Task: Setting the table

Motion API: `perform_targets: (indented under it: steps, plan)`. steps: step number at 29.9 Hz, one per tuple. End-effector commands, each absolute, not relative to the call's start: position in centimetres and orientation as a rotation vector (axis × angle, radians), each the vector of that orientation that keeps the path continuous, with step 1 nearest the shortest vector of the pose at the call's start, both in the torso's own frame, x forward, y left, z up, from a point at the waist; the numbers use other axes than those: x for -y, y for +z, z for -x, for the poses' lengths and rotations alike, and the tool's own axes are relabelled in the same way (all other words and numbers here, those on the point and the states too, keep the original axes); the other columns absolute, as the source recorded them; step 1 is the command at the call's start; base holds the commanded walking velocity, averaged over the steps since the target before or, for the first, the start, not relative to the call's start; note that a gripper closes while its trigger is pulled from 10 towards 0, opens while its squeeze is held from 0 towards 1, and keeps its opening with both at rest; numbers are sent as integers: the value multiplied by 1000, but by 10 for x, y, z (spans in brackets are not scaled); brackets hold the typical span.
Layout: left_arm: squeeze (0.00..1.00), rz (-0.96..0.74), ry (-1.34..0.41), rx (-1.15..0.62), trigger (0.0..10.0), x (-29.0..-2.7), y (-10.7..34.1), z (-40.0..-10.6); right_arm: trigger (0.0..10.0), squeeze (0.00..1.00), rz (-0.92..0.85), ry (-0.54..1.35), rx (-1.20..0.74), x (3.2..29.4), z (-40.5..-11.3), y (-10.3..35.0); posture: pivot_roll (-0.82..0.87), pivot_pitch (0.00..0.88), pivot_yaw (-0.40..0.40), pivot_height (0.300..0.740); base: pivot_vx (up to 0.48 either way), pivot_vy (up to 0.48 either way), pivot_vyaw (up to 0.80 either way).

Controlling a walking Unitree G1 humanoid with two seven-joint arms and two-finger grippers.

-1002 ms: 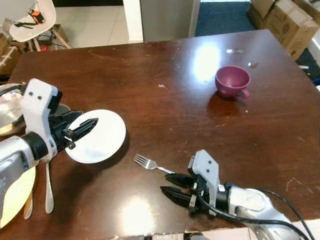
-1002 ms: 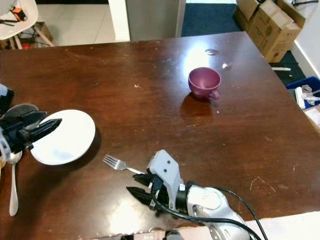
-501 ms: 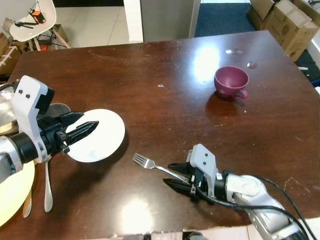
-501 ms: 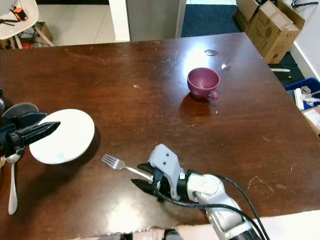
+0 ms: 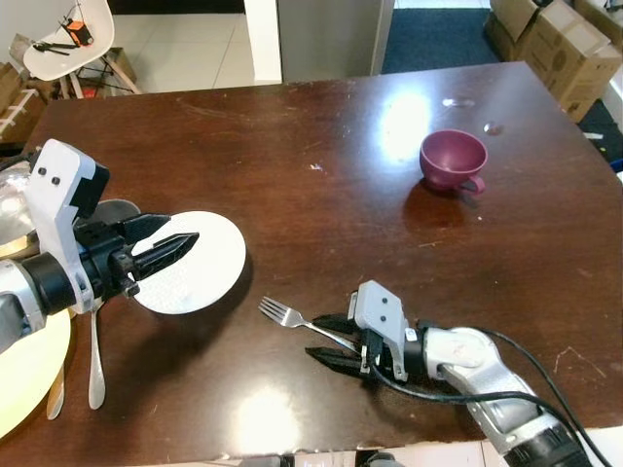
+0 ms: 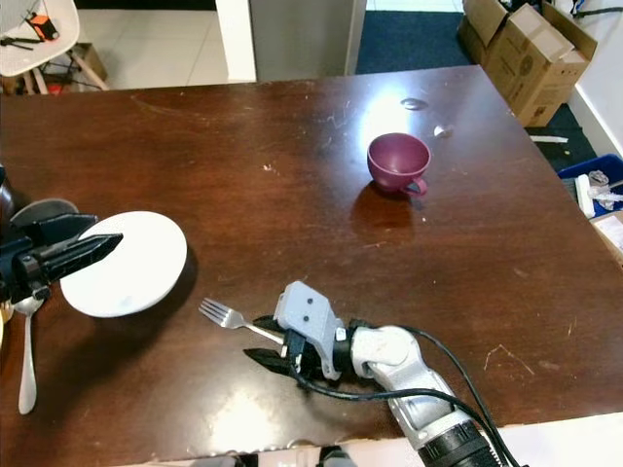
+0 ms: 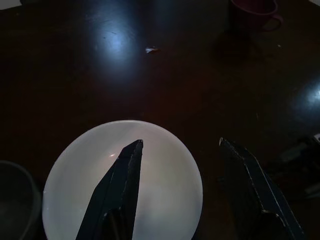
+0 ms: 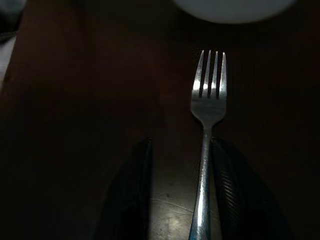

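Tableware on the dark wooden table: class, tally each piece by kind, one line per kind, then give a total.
Round white plate: 1
Silver metal fork: 1
Silver metal spoon: 1
Maroon ceramic cup: 1
Round yellow plate at the left edge: 1
Dark grey bowl: 1
Other utensil beside the spoon: 1
Total: 7

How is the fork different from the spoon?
The fork has prongs and lies slantwise near the table's middle, its handle between the right gripper's open fingers. The spoon lies straight at the left edge, beside a yellow plate, untouched. Both are silver and lie flat.
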State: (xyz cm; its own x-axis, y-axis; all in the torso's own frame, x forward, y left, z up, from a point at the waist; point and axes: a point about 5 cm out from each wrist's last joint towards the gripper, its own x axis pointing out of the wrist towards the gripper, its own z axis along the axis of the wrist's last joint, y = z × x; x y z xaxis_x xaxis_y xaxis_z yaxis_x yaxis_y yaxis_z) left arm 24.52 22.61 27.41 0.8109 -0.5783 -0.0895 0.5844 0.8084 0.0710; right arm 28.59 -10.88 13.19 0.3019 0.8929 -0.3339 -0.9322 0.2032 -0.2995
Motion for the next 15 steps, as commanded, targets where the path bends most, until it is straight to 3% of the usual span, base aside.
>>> perform_targets:
  steps: [1,2,3,4,5,6,7,15]
  plan:
    - [0,-109,-622,-64,10000,-227,277,-241,4863,0,505,1314,-255,116,-275,98,124,210,139,740,0,0,0]
    - [0,-108,-620,-63,10000,-226,277,-240,4314,0,518,1318,-273,118,-274,94,124,209,138,740,0,0,0]
    - [0,-107,-619,-63,10000,-226,277,-240,2980,0,530,1320,-292,121,-274,91,125,210,134,740,0,0,0]
    - [0,-107,-618,-62,10000,-226,276,-240,2980,0,538,1321,-305,123,-274,89,125,209,133,740,0,0,0]
    - [0,-106,-617,-62,10000,-226,276,-239,2039,0,553,1322,-321,125,-273,86,124,208,131,740,0,0,0]
    - [0,-105,-616,-62,10000,-226,276,-239,2039,0,563,1323,-332,127,-273,84,123,207,129,740,0,0,0]
    - [0,-103,-614,-61,10000,-226,276,-239,0,0,563,1329,-350,129,-272,82,122,206,128,740,0,0,0]
    - [0,-89,-609,-57,10000,-225,274,-240,0,0,527,1393,-449,144,-265,74,104,194,121,740,0,0,0]
